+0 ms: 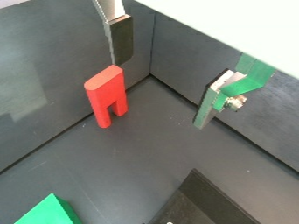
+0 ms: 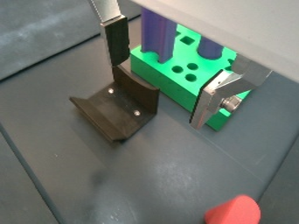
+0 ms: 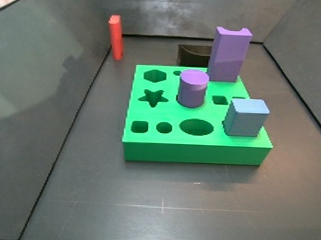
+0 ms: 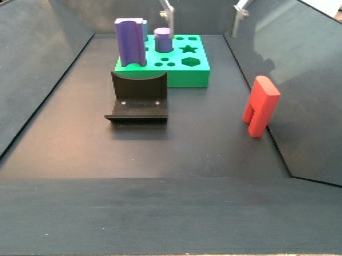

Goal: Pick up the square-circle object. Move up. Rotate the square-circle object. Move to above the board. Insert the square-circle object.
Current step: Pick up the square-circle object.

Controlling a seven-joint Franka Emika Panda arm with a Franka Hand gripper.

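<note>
Hovering open, tool empty, well above the floor.

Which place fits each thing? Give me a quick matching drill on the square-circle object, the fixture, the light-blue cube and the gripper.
Things:
1. square-circle object
2. fixture
3. light-blue cube
4. gripper

Places:
A. on the board
B. upright on the floor beside a wall
C. in the air, jaws open and empty
D. on the floor next to the board

Pairs: 1-B, 2-D, 3-A, 4-C
</note>
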